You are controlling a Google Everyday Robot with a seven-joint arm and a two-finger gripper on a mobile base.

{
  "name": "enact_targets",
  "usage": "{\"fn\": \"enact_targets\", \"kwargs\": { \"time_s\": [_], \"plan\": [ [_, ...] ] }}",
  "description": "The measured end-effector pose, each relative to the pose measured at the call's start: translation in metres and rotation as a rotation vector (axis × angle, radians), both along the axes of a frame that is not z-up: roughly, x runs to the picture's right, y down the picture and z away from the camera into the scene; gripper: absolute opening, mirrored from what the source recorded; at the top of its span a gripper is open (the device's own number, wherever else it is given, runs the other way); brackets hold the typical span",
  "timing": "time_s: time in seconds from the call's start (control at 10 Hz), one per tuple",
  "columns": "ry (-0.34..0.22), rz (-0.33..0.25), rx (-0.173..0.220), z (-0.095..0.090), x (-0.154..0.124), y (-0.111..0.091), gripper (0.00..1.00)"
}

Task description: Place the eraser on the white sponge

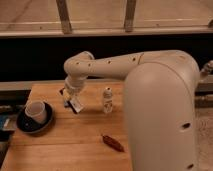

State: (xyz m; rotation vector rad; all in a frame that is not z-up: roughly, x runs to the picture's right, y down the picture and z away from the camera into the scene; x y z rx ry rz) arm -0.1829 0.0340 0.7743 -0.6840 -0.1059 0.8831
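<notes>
The gripper (73,101) grips the eraser (77,106) over the wooden table (70,147).

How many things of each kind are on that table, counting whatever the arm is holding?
Cup: 1
Saucer: 1
Small bottle: 1
Red pepper-like thing: 1
Eraser: 1, held in the gripper over the table's back left part
Total: 5

Seemingly a robotics lab: robot arm (160,95) over a wooden table (70,150) beside a window wall (95,17)
</notes>
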Motion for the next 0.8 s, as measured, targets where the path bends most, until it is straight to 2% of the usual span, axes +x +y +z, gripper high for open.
{"fn": "enact_targets", "kwargs": {
  "time_s": [0.4, 0.7, 0.8],
  "plan": [
    [-0.003, -0.004, 0.001, -0.001, -0.002, 0.001, 0.0],
    [0.076, -0.047, -0.01, 0.001, 0.005, 0.014, 0.0],
    [0.096, -0.055, -0.016, 0.007, 0.011, 0.015, 0.0]
  ]
}}
